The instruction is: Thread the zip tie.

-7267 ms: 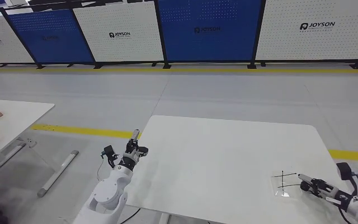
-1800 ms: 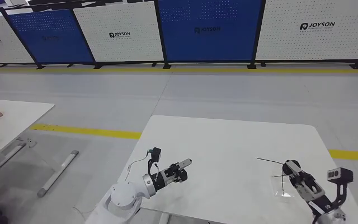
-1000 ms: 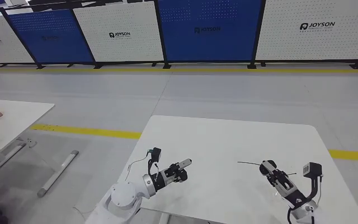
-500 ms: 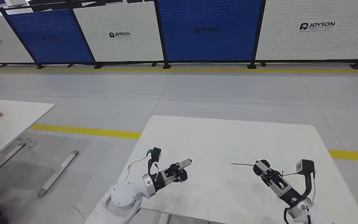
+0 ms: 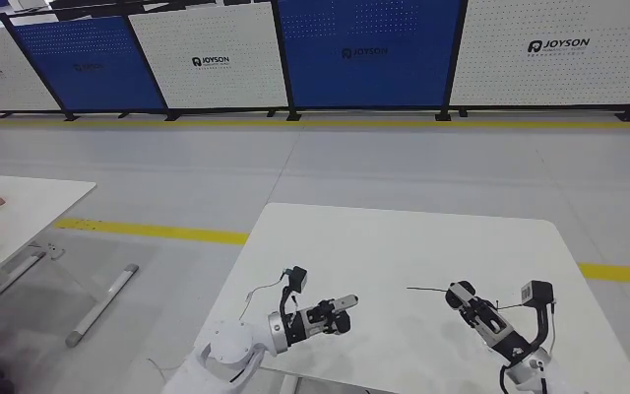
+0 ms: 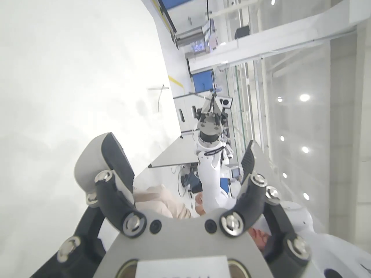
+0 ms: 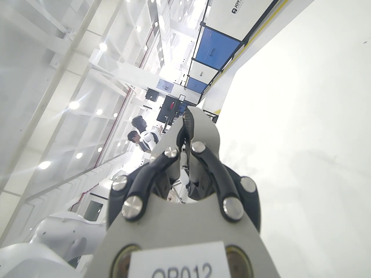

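From the top camera, I have the left gripper [image 5: 345, 301] well above the white table [image 5: 394, 231], close to the near edge. Bare tabletop lies between it and the right gripper [image 5: 455, 293]. The right gripper is clamped on the zip tie [image 5: 425, 290]. The tie's thin dark length sticks out from the tip toward the left gripper, its free end well short of it. Beyond both grippers the table runs open to its far edge.

On the left wrist camera, the left gripper [image 6: 185, 157] is spread wide with nothing between its fingers [image 6: 116, 160]. Bare table [image 6: 72, 59] lies ahead of them. The right gripper [image 6: 212, 104] faces this one from farther off, out past the table's edge line. Two thin dark strips [image 6: 158, 96] lie on the table close to that edge, off to the left of the right gripper.

On the right wrist camera, the right gripper [image 7: 187, 115] has its fingers pressed together. I cannot make out the tie between them here. Bare table [image 7: 304, 102] spreads along one side of the gripper, and its edge runs away toward the partition panels [image 7: 220, 50].
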